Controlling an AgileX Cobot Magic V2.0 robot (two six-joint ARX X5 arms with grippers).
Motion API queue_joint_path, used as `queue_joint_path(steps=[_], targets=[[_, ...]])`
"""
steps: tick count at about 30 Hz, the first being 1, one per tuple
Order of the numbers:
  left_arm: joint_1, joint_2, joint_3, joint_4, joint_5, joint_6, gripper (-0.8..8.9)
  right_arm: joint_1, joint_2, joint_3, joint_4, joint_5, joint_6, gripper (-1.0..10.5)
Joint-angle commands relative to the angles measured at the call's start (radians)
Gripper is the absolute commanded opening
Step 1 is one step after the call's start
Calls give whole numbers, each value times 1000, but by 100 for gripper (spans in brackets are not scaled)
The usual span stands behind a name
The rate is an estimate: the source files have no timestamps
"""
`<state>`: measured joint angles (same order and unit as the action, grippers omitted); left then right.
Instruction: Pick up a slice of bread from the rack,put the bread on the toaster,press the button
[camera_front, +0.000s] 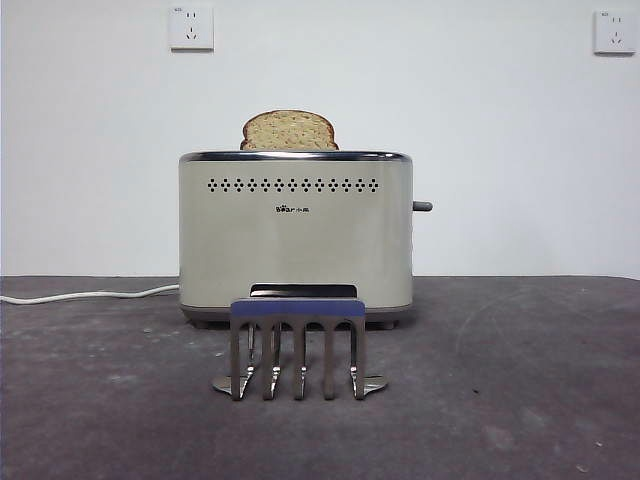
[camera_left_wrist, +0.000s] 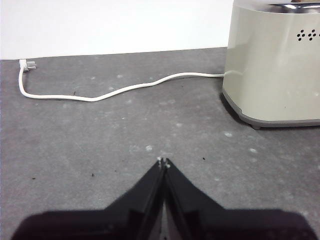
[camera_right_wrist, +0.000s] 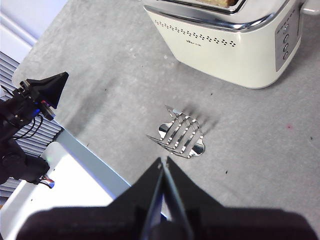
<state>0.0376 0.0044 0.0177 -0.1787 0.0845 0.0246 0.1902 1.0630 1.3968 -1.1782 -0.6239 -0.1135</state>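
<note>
The slice of bread stands in the slot of the cream toaster, its domed top showing above the chrome rim; a corner of it shows in the right wrist view. The metal rack stands in front of the toaster with nothing in it, and also shows in the right wrist view. The toaster's lever sticks out on its right side. My left gripper is shut and empty, low over the table left of the toaster. My right gripper is shut and empty, high above the rack.
A white power cord runs from the toaster across the table to a plug at the left. Two wall sockets sit on the white wall behind. The other arm and the table's edge show in the right wrist view.
</note>
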Motion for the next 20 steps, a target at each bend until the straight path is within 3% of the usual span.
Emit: queue_joint_path(steps=[1,16,18,20], targets=[[3,-2,-14,3,-3,-11,-4,0,1,-6,3,2,-8,1],[3,-2,-14,2,-3,-11,-4,-11,-3,-6,3,6,-14,1],[3,-2,-14,3,-3,-11,-4,-42,-37,-6,14,31,-74,1],[3,-2,-14,2,-3,-11,-4,-67,-80,-6,37,57,-74,1]])
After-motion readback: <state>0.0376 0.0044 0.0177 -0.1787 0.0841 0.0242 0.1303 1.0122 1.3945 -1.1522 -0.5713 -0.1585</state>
